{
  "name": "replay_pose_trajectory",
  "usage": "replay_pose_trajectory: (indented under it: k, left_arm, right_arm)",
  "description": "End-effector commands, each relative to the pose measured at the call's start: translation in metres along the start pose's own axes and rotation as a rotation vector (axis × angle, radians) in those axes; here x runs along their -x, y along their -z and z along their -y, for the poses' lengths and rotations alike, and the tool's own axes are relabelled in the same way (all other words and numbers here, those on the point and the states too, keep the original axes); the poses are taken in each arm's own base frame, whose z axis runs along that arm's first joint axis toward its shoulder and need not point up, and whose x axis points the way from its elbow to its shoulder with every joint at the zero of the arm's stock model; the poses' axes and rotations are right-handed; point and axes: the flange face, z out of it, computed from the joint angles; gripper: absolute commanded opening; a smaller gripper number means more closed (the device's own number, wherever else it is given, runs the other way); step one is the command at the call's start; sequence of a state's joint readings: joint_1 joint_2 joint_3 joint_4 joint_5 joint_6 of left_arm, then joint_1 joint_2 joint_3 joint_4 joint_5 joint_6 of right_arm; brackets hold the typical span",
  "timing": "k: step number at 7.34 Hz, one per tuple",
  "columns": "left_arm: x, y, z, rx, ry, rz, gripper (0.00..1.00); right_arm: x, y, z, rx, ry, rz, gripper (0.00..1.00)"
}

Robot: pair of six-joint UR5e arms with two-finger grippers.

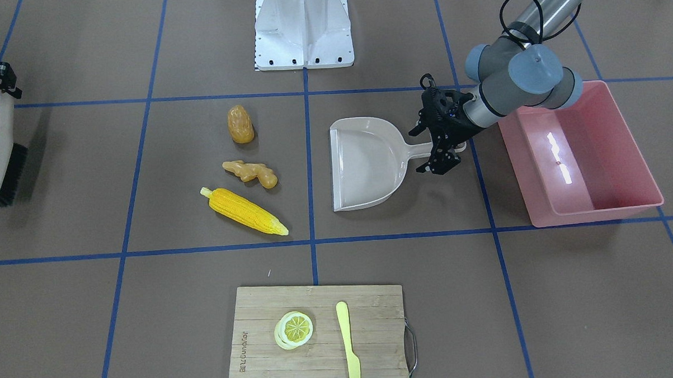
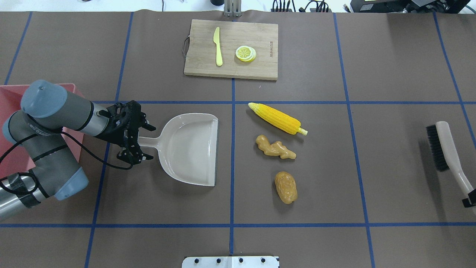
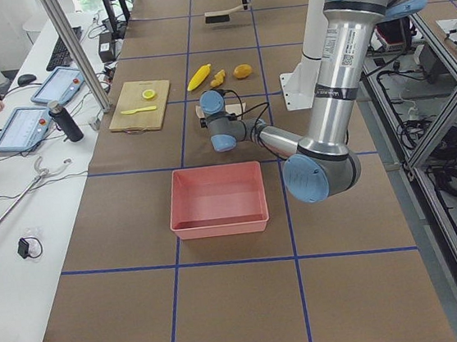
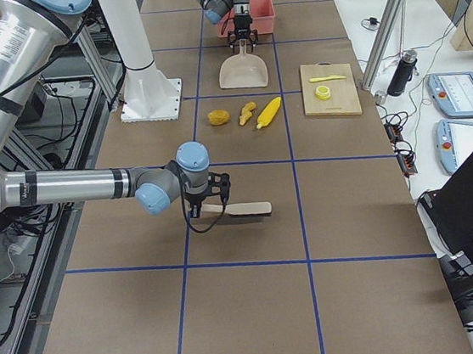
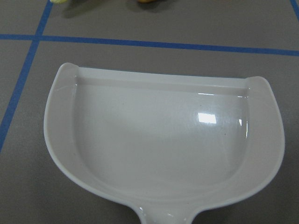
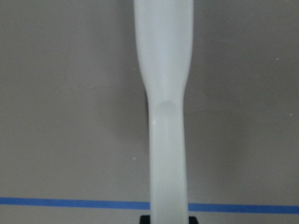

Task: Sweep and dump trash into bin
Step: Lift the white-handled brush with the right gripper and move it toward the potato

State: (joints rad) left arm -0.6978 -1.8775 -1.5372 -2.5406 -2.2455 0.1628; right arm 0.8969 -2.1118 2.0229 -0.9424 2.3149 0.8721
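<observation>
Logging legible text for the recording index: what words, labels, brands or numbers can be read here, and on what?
Nothing can be read clearly.
Burnt-in brand mark along the cutting board edge: letters show, but too blurred to read.
White sticker on the left arm: too small to read.
Dark print on the left arm's grey joint: blurred.

Light: bright, even, overhead.
Shadows: soft, short.
Glare: streaks in bin (image 1: 593, 163), patch on dustpan (image 5: 208, 118).
Focus: brush handle (image 6: 166, 93) slightly soft.
</observation>
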Motion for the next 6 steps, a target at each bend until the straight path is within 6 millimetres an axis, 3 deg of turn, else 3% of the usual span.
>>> replay_pose_trajectory:
  k: [1, 2, 4, 6]
  left_arm:
    - [0.000, -0.002, -0.003, -0.021, 0.009, 0.002, 0.98]
    - [-0.001, -0.003, -0.003, -0.029, 0.017, 0.000, 0.98]
    - [-0.001, -0.006, -0.007, -0.045, 0.009, 0.000, 0.98]
    - [-0.003, -0.011, -0.004, -0.044, 0.008, -0.006, 0.98]
  right_arm:
    - [0.078, -0.002, -0.011, 0.023, -0.058, 0.040, 0.00]
    - [0.123, -0.007, -0.019, 0.046, -0.088, 0.073, 0.00]
    - [0.164, -0.022, -0.022, 0.045, -0.099, 0.072, 0.00]
    - [0.238, -0.014, -0.006, 0.060, -0.105, 0.049, 0.00]
